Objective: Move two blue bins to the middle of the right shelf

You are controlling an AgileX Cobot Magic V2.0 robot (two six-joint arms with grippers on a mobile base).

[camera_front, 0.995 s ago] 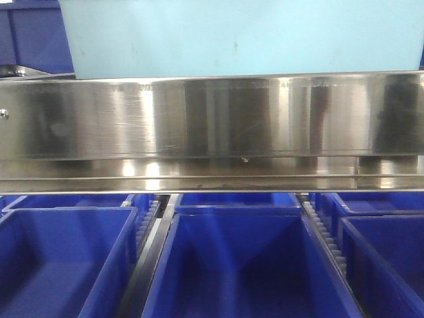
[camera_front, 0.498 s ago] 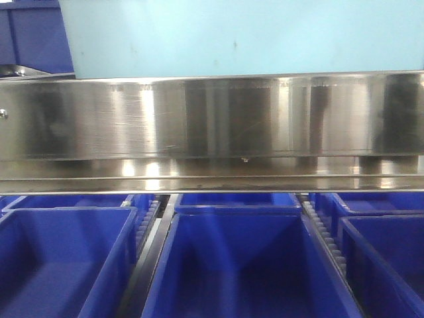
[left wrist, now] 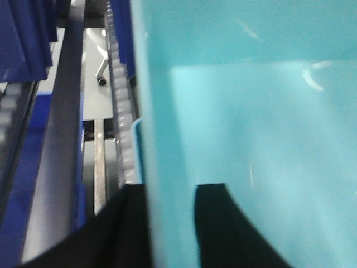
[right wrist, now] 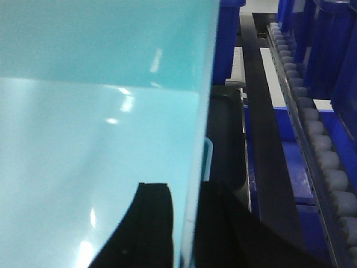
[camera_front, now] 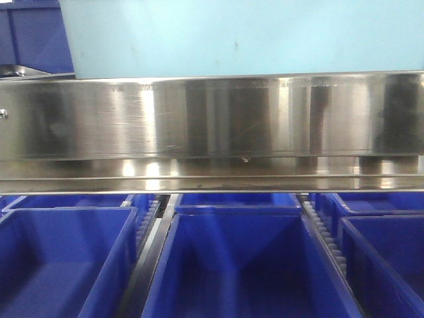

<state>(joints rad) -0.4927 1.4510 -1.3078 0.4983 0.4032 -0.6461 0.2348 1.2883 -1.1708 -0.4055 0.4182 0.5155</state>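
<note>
A light blue bin [camera_front: 238, 36] fills the top of the front view, just above a steel shelf rail [camera_front: 212, 119]. My left gripper [left wrist: 170, 223] straddles the bin's left wall [left wrist: 162, 139], with one black finger outside and one inside [left wrist: 215, 223]. My right gripper [right wrist: 188, 223] straddles the bin's right wall [right wrist: 195, 139] in the same way. Both are shut on the bin's walls. Neither gripper shows in the front view.
Dark blue bins sit on the level below the rail: one in the middle [camera_front: 245, 265], one left [camera_front: 59, 265], one right [camera_front: 384, 258]. Roller tracks run beside the bin in the left wrist view [left wrist: 120, 111] and the right wrist view [right wrist: 318, 145].
</note>
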